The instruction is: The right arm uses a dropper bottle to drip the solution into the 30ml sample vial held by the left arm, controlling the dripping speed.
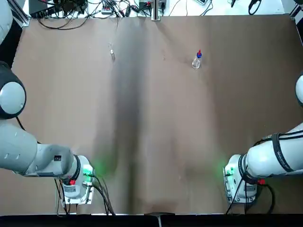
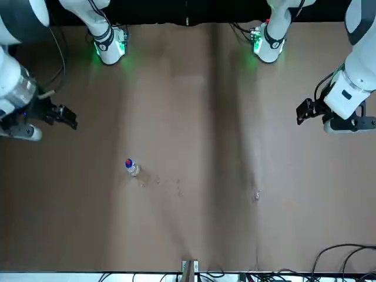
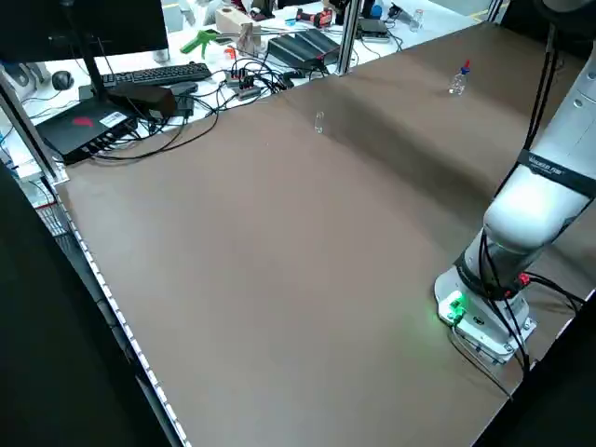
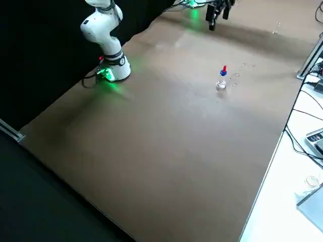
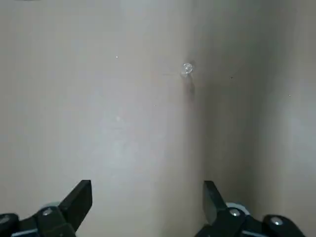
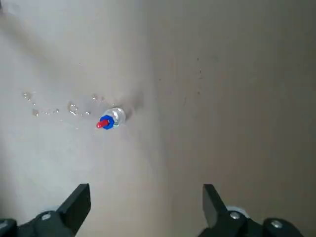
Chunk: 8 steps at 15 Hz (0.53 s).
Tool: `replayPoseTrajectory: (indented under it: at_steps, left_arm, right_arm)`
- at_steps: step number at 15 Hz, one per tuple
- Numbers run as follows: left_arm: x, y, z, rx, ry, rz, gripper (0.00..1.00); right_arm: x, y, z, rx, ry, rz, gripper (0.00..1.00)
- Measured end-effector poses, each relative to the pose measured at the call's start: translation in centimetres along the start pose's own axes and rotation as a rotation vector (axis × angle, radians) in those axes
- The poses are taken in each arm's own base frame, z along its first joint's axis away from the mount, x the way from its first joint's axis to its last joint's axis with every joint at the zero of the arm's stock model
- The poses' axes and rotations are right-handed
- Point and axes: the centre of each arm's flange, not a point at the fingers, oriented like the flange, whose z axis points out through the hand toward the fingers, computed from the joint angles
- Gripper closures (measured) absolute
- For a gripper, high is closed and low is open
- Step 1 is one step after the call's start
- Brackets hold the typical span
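Observation:
The dropper bottle (image 1: 197,60), clear with a blue collar and red bulb, stands upright on the brown table at the far right. It also shows in the front view (image 2: 131,167) and the right wrist view (image 6: 111,120). The sample vial (image 1: 111,53), tiny and clear, stands at the far left, also seen in the left wrist view (image 5: 186,68). My left gripper (image 5: 147,200) hovers open well short of the vial, out at the table's left side (image 2: 304,111). My right gripper (image 6: 146,200) hangs open above the table short of the bottle, at the right side (image 2: 66,116).
Small droplets (image 6: 54,108) lie on the table beside the dropper bottle. A metal post (image 1: 155,9) and cables (image 1: 80,12) line the far edge. Both arm bases with green lights (image 1: 78,182) (image 1: 239,182) sit at the near edge.

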Motion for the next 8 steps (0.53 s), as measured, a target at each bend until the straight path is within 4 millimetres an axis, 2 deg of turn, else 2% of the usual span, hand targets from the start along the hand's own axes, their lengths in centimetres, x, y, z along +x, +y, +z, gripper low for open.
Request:
replayPoseTrajectory:
  at_steps: [3, 8]
  left_arm:
    - [0.0, 0.0, 0.0, 0.000, 0.000, 0.000, 0.01]
    - [0.0, 0.0, 0.0, 0.000, 0.000, 0.000, 0.01]
  right_arm:
    - [-1.2, 1.1, -2.2, -0.001, 0.015, -0.131, 0.00]
    - [-1.4, 4.1, -2.8, -0.008, -0.001, -0.161, 0.00]
